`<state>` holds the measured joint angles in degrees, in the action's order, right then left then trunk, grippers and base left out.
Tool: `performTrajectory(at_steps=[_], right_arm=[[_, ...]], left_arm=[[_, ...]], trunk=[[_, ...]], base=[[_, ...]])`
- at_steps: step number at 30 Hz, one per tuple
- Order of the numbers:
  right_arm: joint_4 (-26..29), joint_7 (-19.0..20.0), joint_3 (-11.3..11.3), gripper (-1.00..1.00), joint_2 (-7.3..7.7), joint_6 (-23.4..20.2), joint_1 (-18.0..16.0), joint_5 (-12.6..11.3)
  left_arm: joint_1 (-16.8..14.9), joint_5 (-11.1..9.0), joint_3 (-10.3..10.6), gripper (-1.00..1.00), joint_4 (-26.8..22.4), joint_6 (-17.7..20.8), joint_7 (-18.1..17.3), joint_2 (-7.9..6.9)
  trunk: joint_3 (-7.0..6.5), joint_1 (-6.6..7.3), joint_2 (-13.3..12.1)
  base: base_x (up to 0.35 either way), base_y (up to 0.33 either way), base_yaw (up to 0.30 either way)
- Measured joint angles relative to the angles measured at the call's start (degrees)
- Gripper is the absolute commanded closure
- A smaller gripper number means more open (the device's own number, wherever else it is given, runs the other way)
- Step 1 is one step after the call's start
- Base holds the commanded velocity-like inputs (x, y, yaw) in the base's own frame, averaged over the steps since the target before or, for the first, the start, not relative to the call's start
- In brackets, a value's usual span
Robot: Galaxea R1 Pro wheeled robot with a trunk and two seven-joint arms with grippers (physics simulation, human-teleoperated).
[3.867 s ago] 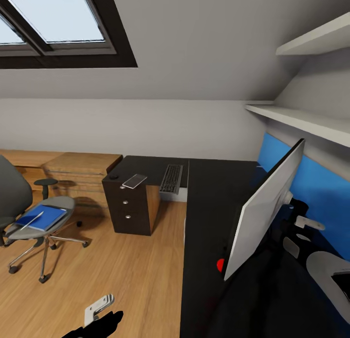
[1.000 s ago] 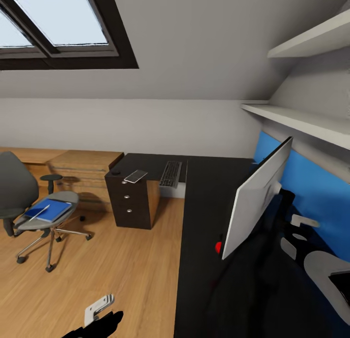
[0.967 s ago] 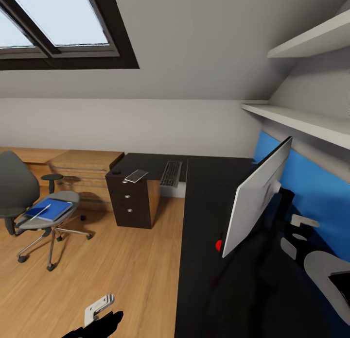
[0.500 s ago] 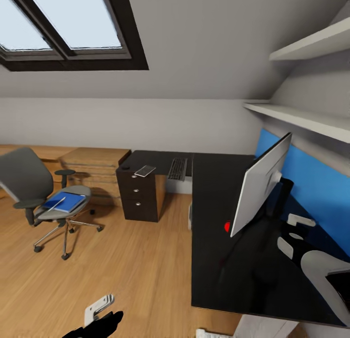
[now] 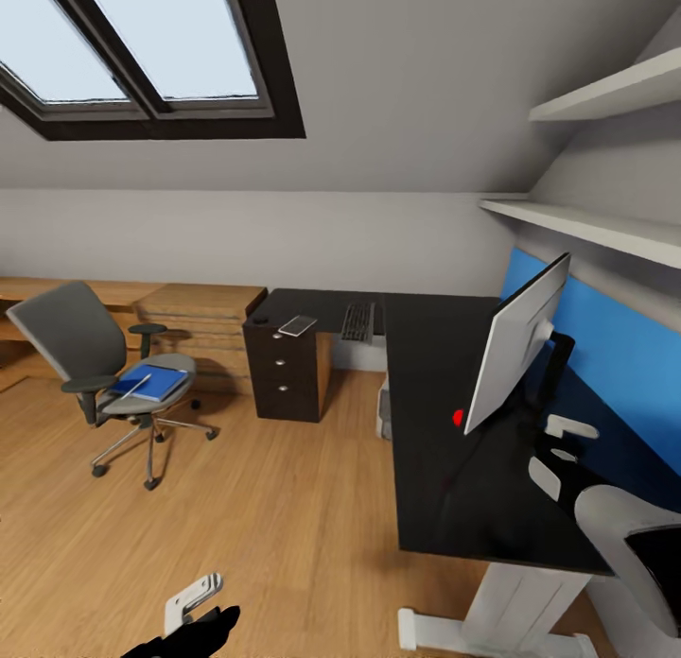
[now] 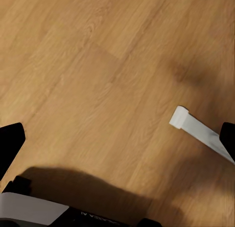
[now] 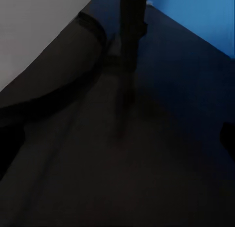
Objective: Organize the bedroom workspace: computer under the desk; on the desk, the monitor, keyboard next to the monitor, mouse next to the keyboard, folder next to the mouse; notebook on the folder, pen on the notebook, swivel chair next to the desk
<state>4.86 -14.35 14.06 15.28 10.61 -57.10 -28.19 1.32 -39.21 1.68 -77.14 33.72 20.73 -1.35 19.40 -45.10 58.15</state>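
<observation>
Nearest, the left gripper (image 5: 192,597) hangs low over the floor, opening unclear, w/ nothing seen held. Bright blue flat folder (image 5: 159,382) lies far-left on the grey padded swivel chair (image 5: 95,370), long axis slanting away; left arm nearer.

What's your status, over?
Left gripper open over bare floor, right gripper open above desk. Folder on swivel chair. Nothing blocking the way to it.
</observation>
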Motion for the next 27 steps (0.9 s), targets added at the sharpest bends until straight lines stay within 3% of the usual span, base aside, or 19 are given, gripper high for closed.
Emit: performTrajectory(at_steps=[4, 6, 8, 10, 16, 17, 19, 22, 24, 27], right_arm=[[3.9, 0.1, -0.3, -1.00, -0.18, -5.1, 0.0, -0.2], [7.3, 0.2, -0.6, -1.00, -0.16, -9.9, 0.1, -0.7], [12.5, 0.5, -0.9, -1.00, 0.03, -17.6, 0.6, -2.4], [16.1, 0.6, -1.0, -1.00, 0.26, -20.8, 1.5, -3.7], [25.4, 0.6, -1.1, -1.00, 0.96, -23.6, 6.1, -5.2], [38.6, -0.5, -1.1, -1.00, 2.41, -26.4, 13.4, -5.6], [45.6, -2.6, -1.2, -1.00, 2.77, -27.5, 17.0, -5.7], [50.0, -5.9, -1.2, -1.00, 2.90, -28.0, 18.9, -5.8], [56.0, -12.3, -1.1, -1.00, 2.86, -28.2, 21.5, -6.0], [61.8, -15.4, -1.1, -1.00, 2.84, -28.2, 24.3, -6.1]], left_arm=[[0.0, 0.0, 0.0, -1.00, 0.0, 0.0, 0.1, -0.05], [0.0, 0.0, 0.0, -1.00, 0.1, 0.0, 0.2, -0.07], [0.0, 0.1, 0.0, -1.00, 0.1, 0.0, 0.2, -0.09], [0.0, 0.2, 0.0, -1.00, 0.2, 0.0, 0.2, -0.09], [0.0, 1.1, 0.0, -1.00, 0.2, 0.0, 0.2, -0.09], [0.0, 1.7, 0.0, -1.00, 0.2, 0.0, 0.2, -0.03], [0.0, 1.8, 0.0, -1.00, 0.2, 0.0, 0.2, 0.03], [0.0, 1.8, 0.1, -1.00, 0.2, -0.1, 0.2, 0.05], [0.0, 1.8, 0.1, -1.00, 0.2, -0.1, 0.2, 0.07], [0.0, 1.8, 0.1, -1.00, 0.2, -0.4, 0.2, 0.08]], trunk=[[0.00, 0.00, 0.0], [0.00, 0.01, 0.0], [0.00, 0.01, 0.0], [0.00, 0.01, 0.0], [0.00, 0.01, 0.0], [0.00, 0.01, 0.0], [0.00, 0.01, 0.0], [0.00, 0.01, 0.0], [0.00, 0.01, 0.0], [0.00, 0.01, 0.0]], base=[[-0.029, 0.025, 0.000], [-0.011, 0.010, 0.000], [-0.004, 0.003, 0.000], [-0.002, 0.002, 0.000], [0.000, 0.000, 0.000], [0.000, 0.000, 0.000], [0.000, 0.000, 0.000], [0.000, 0.000, 0.000], [0.000, 0.000, 0.000], [0.000, 0.000, 0.000]])
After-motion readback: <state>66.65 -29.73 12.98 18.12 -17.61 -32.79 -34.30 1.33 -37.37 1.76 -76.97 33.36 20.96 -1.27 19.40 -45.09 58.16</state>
